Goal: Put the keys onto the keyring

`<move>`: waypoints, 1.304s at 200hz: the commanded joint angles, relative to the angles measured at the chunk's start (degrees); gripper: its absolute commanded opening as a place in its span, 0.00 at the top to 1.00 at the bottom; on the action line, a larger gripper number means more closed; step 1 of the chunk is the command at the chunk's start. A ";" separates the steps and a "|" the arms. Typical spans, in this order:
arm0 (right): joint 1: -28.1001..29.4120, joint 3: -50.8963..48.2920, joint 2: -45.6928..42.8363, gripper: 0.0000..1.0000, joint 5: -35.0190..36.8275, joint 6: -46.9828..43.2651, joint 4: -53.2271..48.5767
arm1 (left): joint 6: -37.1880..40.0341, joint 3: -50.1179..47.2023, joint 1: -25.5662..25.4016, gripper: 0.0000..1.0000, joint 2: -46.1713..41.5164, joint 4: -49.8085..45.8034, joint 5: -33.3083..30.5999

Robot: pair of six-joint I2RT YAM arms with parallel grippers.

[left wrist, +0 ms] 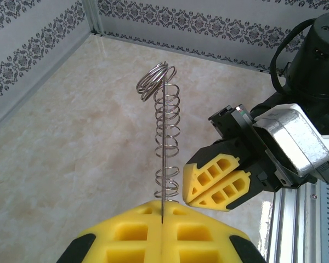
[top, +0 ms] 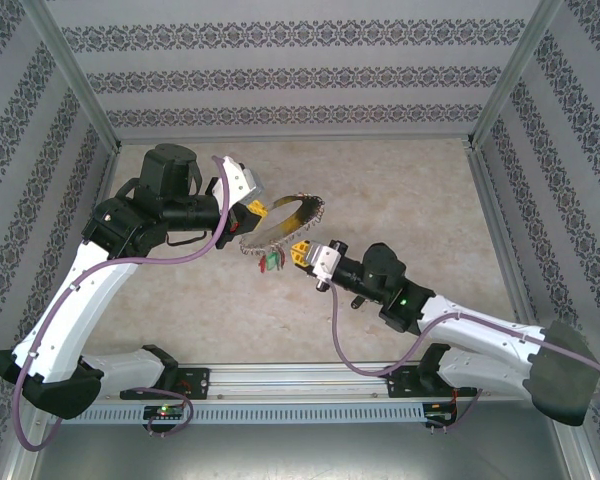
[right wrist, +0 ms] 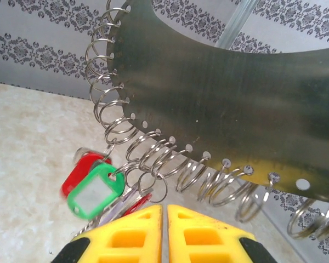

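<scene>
Top external view showed the keyring (top: 290,207) lifted above the middle of the desk (top: 400,200), between the two arms. It was not a plain loop but a broad, flat, curved band of dark metal with a dull yellowish sheen. A row of small holes ran along its outer edge, and a silvery split ring hung from most holes, giving that edge a coiled, bumpy outline.

The left end effector (top: 252,208) was clamped on one end of the band. In the left wrist view its yellow fingers (left wrist: 126,235) pinched the keyring (left wrist: 163,153) edge-on, so the band read as a thin upright line with the rings stacked beside it.

The keys (top: 270,260) dangled at the band's lower edge, just beside the right end effector (top: 302,250). In the right wrist view the green-tagged key (right wrist: 96,192), with a pale label window, seemed to hang from one small ring, and the red-headed key (right wrist: 79,170) sat blurred behind it.

The right end effector (right wrist: 164,211) had its fingers drawn almost together, just below the rings. They gripped nothing yet.
</scene>
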 commanded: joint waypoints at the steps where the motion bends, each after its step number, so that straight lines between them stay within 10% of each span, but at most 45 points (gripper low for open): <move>1: 0.04 2.26 0.84 0.88 -1.89 1.03 2.27 | -0.88 0.27 -1.07 1.00 -1.38 3.42 1.25; 261: 1.01 3.54 4.66 0.79 3.79 1.25 6.63 | -1.38 0.01 -1.51 1.00 -1.34 4.08 0.87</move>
